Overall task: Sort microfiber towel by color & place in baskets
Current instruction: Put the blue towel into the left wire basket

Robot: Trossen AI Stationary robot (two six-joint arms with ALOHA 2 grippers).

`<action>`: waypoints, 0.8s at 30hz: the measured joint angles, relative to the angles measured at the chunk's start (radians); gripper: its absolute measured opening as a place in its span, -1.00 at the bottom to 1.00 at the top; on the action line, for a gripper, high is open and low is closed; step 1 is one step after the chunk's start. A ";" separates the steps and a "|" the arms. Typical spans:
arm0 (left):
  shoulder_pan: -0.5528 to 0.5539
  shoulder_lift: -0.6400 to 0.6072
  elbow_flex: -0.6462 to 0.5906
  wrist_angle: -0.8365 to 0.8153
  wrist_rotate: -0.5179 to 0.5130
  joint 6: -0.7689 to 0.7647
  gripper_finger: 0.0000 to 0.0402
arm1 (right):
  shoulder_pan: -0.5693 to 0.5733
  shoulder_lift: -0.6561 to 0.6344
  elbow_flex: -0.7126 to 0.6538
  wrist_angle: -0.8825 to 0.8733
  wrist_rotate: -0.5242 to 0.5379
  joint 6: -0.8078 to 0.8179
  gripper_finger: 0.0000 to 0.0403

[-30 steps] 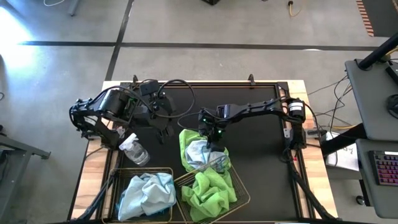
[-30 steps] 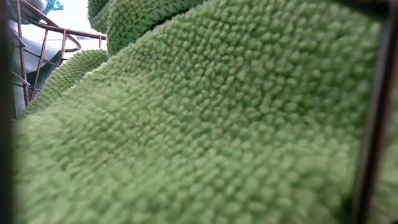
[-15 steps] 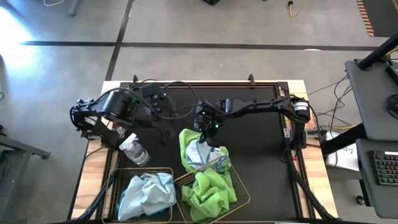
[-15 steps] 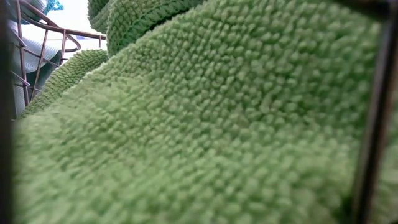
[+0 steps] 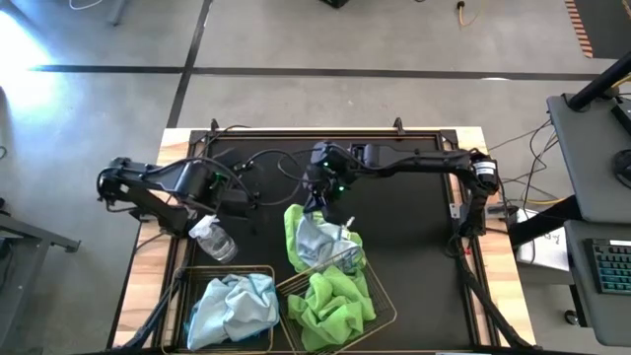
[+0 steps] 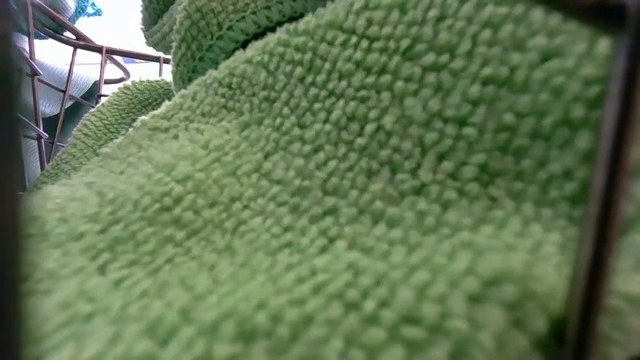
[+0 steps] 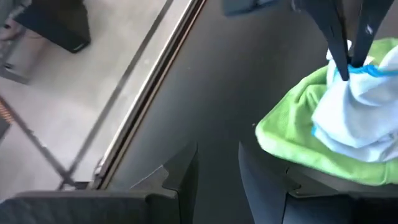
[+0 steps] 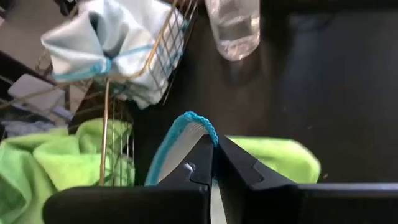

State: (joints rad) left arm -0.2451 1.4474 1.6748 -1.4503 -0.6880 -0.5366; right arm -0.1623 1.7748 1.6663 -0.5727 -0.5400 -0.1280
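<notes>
Right gripper (image 5: pixel 318 200) is clamped shut on the edge of a pale blue towel (image 5: pixel 318 240), pulling a corner of it up from the black mat (image 5: pixel 414 237); the right wrist view shows the towel's teal-stitched hem pinched between the fingers. The rest of that cloth lies on a lime green towel (image 5: pixel 293 233), which sits on the mat touching the far rim of the right basket (image 5: pixel 385 304). That basket holds another green towel (image 5: pixel 330 301), and the left basket (image 5: pixel 258 269) beside it holds a blue towel (image 5: pixel 233 306), so each colour seems to have a home. Left to do, by my reading: the lifted blue cloth to the left basket, the green one under it to the right basket. Left gripper (image 5: pixel 235 198) waits with fingers parted, empty, on the mat's left side, beyond the clear spray bottle (image 5: pixel 213 239).
</notes>
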 joint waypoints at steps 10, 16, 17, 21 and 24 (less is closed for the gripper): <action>0.000 -0.183 -0.352 0.356 0.021 0.085 -0.50 | 0.001 0.003 0.148 0.015 0.036 0.024 -0.96; 0.000 -0.269 -0.473 0.424 -0.033 0.061 -0.50 | 0.004 0.004 0.248 0.072 0.044 0.111 -0.96; 0.000 -0.283 -0.490 0.429 -0.042 0.053 -0.50 | 0.008 0.004 0.265 0.082 0.044 0.123 -0.96; 0.000 -0.336 -0.561 0.480 -0.062 0.046 -0.50 | 0.033 0.004 0.327 0.093 0.043 0.160 -0.96; 0.000 -0.360 -0.604 0.576 -0.043 0.060 -0.50 | 0.057 0.004 0.344 0.104 0.044 0.180 -0.96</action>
State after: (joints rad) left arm -0.2447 1.0869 1.0705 -0.8747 -0.7310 -0.4766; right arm -0.1049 1.7786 2.0100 -0.4690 -0.4965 0.0520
